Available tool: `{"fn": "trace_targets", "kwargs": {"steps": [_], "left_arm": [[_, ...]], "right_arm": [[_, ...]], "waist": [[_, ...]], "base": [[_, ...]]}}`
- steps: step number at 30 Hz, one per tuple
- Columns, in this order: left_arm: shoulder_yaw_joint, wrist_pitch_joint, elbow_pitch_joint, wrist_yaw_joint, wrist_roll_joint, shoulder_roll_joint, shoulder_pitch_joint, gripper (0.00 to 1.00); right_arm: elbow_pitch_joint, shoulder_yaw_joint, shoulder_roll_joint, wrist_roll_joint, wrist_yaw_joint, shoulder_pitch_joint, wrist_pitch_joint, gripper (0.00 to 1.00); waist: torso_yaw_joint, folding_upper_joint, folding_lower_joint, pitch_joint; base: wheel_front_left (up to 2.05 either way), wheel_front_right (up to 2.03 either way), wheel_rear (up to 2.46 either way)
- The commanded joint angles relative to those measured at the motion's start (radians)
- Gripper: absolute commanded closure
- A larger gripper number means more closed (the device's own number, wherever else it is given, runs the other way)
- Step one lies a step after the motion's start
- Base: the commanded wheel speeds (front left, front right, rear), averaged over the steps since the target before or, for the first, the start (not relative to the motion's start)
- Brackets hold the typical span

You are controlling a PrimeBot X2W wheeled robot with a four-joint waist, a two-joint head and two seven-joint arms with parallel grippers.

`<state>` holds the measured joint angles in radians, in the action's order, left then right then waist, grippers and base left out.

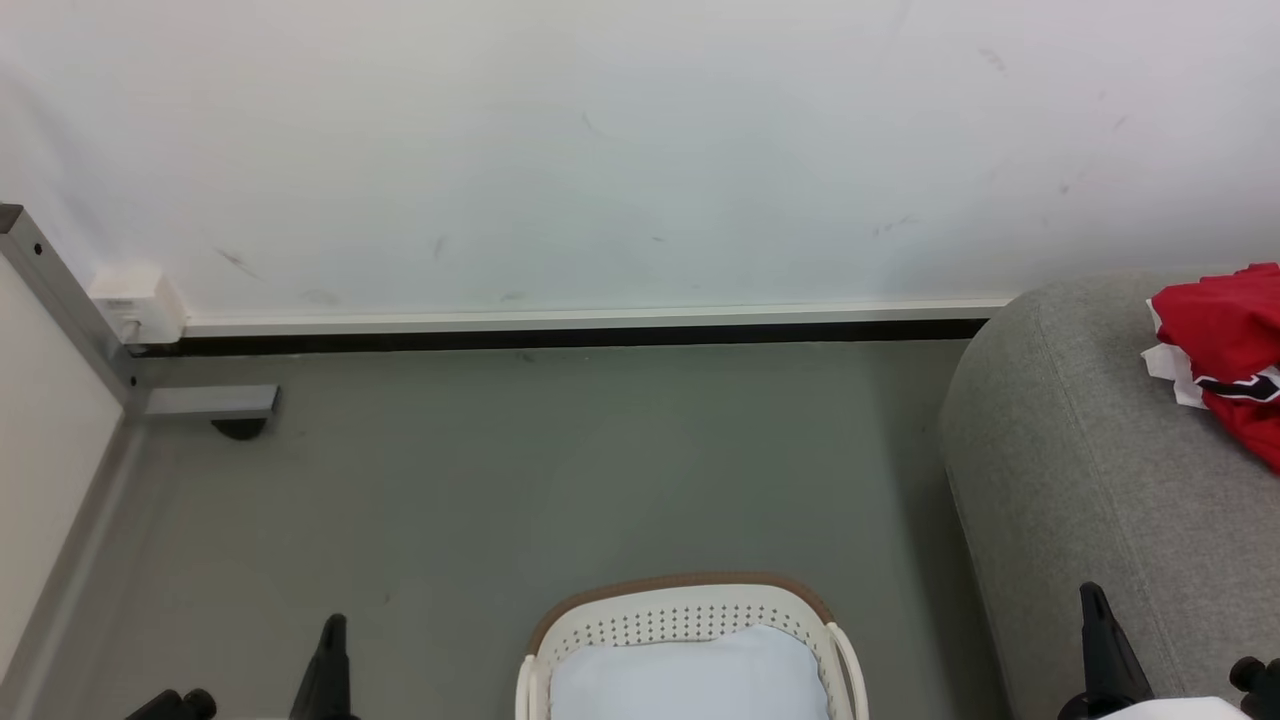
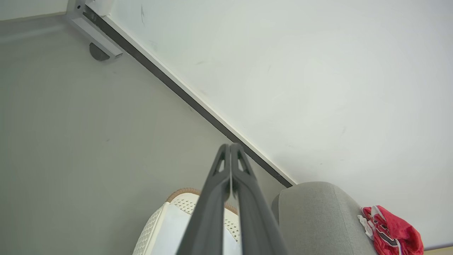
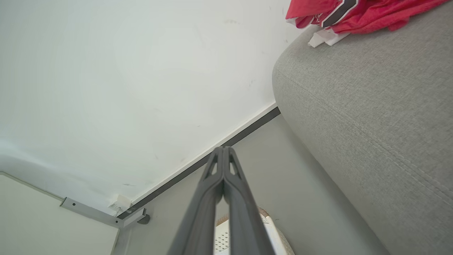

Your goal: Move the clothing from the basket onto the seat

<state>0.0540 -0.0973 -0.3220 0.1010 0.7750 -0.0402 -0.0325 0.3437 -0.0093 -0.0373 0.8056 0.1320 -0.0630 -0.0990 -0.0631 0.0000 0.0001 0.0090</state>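
One red jersey (image 1: pixel 1225 345) lies crumpled on top of the grey seat (image 1: pixel 1080 470), back from its rounded end, so the transfer looks done. The laundry basket (image 1: pixel 680 584) on the floor holds a pale pad (image 1: pixel 690 670), with no red fabric in the part that shows. The left end effector (image 2: pixel 230 145) and the right end effector (image 3: pixel 223 148) are both clenched and empty, well apart from the jersey, with the right one nearer.
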Motion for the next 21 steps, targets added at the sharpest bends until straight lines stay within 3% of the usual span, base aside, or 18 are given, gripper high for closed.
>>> {"fn": "trace_targets", "kwargs": {"steps": [1,21], "left_arm": [[0.006,0.008,0.015,0.004,0.041,-0.007,-0.022,1.00],[0.023,0.069,0.035,0.013,0.274,-0.009,-0.040,1.00]], "right_arm": [[-0.020,-0.009,-0.010,0.039,-0.001,-0.028,0.008,1.00],[-0.045,-0.038,-0.013,0.265,-0.001,-0.034,0.069,1.00]], "waist": [[0.001,0.0000,0.0000,0.000],[0.015,0.0000,0.0000,-0.001]], "base": [[0.00,0.00,0.00],[0.00,0.00,0.00]]}}
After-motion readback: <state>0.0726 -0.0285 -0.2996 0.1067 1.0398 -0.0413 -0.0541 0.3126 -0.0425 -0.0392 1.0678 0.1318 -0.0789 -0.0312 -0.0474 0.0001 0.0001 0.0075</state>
